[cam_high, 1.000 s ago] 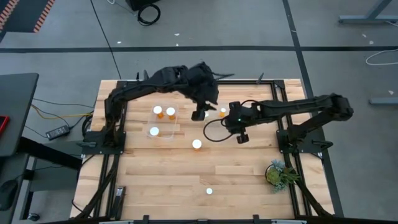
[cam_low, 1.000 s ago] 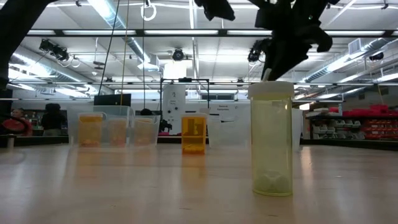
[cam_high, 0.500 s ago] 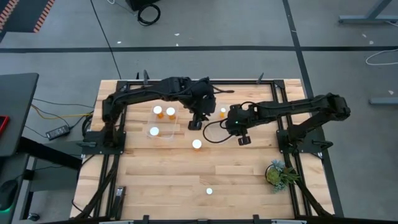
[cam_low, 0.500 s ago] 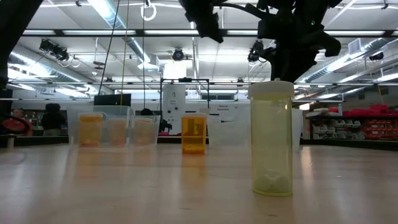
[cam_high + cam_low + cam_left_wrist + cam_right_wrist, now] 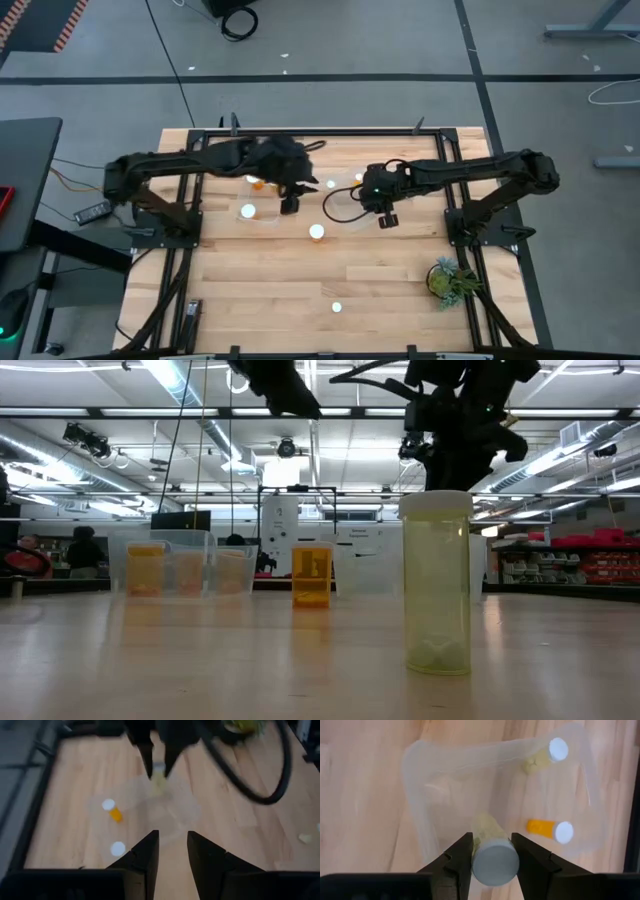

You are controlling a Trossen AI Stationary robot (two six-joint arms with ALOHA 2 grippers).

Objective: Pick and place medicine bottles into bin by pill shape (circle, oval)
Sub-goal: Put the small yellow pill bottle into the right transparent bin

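The table (image 5: 300, 270) was a rectangle of pale wooden planks with a smooth, matte grain, framed by dark metal rails. Writing on a white panel (image 5: 365, 560) in the room behind was too small to read.

Two bins of thin, clear plastic with rounded corners sat at the far middle of the table. The left gripper (image 5: 290, 206) hung just to the right of the left bin (image 5: 262, 200), its flat dark fingers (image 5: 142, 857) a little apart with nothing between them. The right gripper (image 5: 492, 851) hovered over the right bin (image 5: 420, 795), pinching a medicine bottle (image 5: 492, 862) by its sides. That bottle was a pale yellow translucent cylinder. Its smooth round white cap faced the wrist camera, and its long axis pointed away toward the bin floor.

A small green plant (image 5: 447, 279) stood at the table's near right.

Inside the right bin lay a pale bottle (image 5: 547, 755) and an orange bottle (image 5: 550, 830), both on their sides, apart from each other. Two more bottles stood upright on bare wood: one (image 5: 317, 232) near the middle, between the grippers, and one (image 5: 336, 307) toward the near edge.
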